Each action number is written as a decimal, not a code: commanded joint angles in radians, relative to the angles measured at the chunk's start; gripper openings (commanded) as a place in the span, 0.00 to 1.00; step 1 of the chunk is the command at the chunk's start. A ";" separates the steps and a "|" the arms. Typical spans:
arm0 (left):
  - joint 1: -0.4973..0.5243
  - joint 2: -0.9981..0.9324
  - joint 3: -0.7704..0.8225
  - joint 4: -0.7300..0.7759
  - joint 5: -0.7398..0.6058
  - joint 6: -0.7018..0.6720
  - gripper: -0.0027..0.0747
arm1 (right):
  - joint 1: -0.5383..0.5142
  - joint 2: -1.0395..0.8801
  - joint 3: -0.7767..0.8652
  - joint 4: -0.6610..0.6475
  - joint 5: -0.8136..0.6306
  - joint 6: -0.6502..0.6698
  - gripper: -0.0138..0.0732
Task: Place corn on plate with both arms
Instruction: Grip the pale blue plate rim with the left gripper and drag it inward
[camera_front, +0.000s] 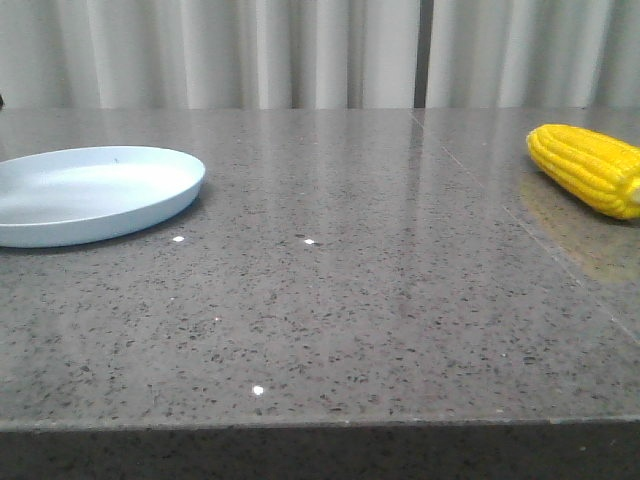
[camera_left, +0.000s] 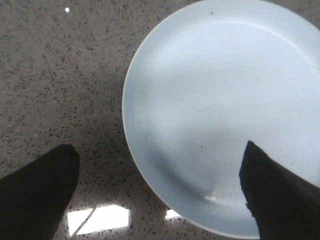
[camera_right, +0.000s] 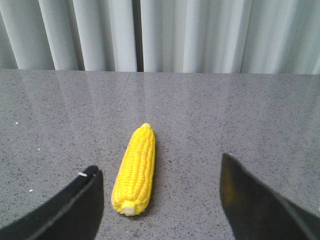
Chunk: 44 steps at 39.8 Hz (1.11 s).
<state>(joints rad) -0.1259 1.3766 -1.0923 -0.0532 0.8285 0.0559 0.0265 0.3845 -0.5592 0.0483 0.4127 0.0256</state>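
Observation:
The yellow corn (camera_front: 588, 167) lies on the table at the far right of the front view. In the right wrist view the corn (camera_right: 136, 169) lies ahead of my right gripper (camera_right: 159, 187), stub end toward it. That gripper is open and empty, its fingers apart on either side of the cob and not touching it. The pale blue plate (camera_front: 92, 192) sits at the far left and holds nothing. My left gripper (camera_left: 160, 172) is open and empty above the plate's rim (camera_left: 131, 145), one finger over the table, the other over the plate. Neither gripper shows in the front view.
A grey speckled stone table (camera_front: 330, 300) with its front edge near the camera. White curtains (camera_front: 300, 50) hang behind the table's far edge. A seam (camera_front: 520, 210) runs across the tabletop on the right.

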 joint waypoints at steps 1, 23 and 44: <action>-0.008 0.055 -0.062 0.001 -0.023 -0.012 0.83 | -0.007 0.013 -0.036 -0.003 -0.072 -0.003 0.76; -0.008 0.174 -0.067 -0.013 -0.056 -0.012 0.27 | -0.007 0.013 -0.036 -0.003 -0.072 -0.003 0.76; -0.119 0.106 -0.185 -0.219 -0.116 0.005 0.01 | -0.007 0.013 -0.036 -0.003 -0.072 -0.003 0.76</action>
<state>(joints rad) -0.2085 1.5238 -1.2212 -0.2111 0.7335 0.0573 0.0265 0.3845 -0.5592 0.0483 0.4147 0.0256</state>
